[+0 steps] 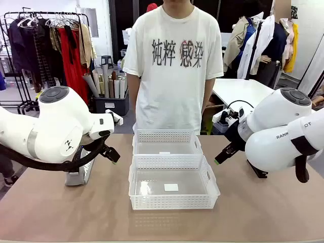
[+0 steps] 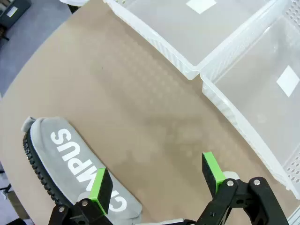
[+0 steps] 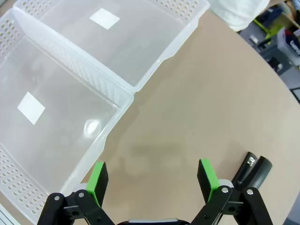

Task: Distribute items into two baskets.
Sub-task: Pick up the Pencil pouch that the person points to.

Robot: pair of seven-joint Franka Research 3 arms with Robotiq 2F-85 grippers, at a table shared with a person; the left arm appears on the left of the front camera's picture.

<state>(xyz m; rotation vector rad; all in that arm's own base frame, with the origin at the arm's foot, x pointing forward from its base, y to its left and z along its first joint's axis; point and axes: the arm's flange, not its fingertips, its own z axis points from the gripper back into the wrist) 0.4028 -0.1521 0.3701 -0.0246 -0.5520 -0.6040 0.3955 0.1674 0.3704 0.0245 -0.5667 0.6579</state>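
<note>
Our left fingers (image 2: pixel 102 188) stand wide apart, gripping nothing, one pad over the grey pouch (image 2: pixel 70 159) lying on the table (image 1: pixel 263 212). Our right fingers (image 3: pixel 207 174) are equally wide and empty, with the black stapler (image 3: pixel 258 166) just beside them. The near basket (image 1: pixel 172 202) and far basket (image 1: pixel 167 135) are empty, so we judge nothing sorted yet. Our left arm (image 1: pixel 55 126) and right arm (image 1: pixel 283 131) flank them, angled downward.

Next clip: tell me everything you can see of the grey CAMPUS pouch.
The pouch is soft grey fabric with white CAMPUS lettering across its face and a black zip running along one long edge. It lies flat on the tan table, near the table's rim and apart from both baskets. The open left gripper hangs over it. One finger covers the pouch's end in the wrist view, but they do not touch.
</note>
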